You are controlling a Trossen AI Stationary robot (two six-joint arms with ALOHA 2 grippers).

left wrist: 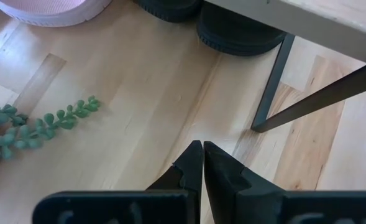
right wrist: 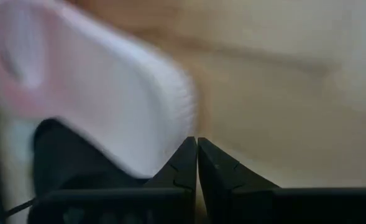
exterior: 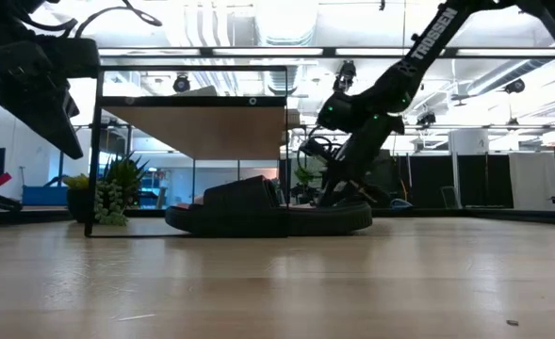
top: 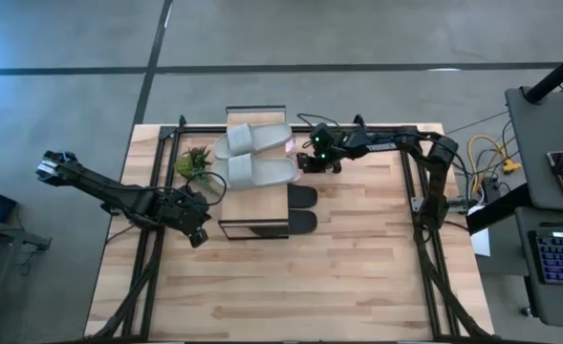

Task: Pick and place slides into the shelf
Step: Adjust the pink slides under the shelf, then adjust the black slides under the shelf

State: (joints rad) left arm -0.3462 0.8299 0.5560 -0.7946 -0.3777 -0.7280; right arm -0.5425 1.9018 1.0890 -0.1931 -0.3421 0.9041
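Note:
The shelf [top: 255, 227] stands mid-table, and two grey slides [top: 254, 157] lie side by side on its plank top. Two black slides [top: 303, 208] rest on the table under it, their ends sticking out toward the right. A pink slide [right wrist: 89, 93] lies on the table by the shelf's far right corner [top: 292, 146]. My right gripper [top: 305, 161] is shut with its tips right beside the pink slide [right wrist: 196, 146]. My left gripper [top: 198, 236] hangs shut above the table by the shelf's near left leg [left wrist: 271, 84]. My right gripper's shut fingertips [right wrist: 186, 155] slant down from the table's right side to the pink slide's ribbed side edge [right wrist: 181, 106]. The blur keeps me from telling whether they touch it.
A small potted plant [top: 193, 161] stands left of the shelf, and one trailing strand [left wrist: 43, 121] lies on the table near my left gripper. The near half of the table [top: 291, 287] is bare wood. Black frame rails [top: 147, 258] run along both table sides.

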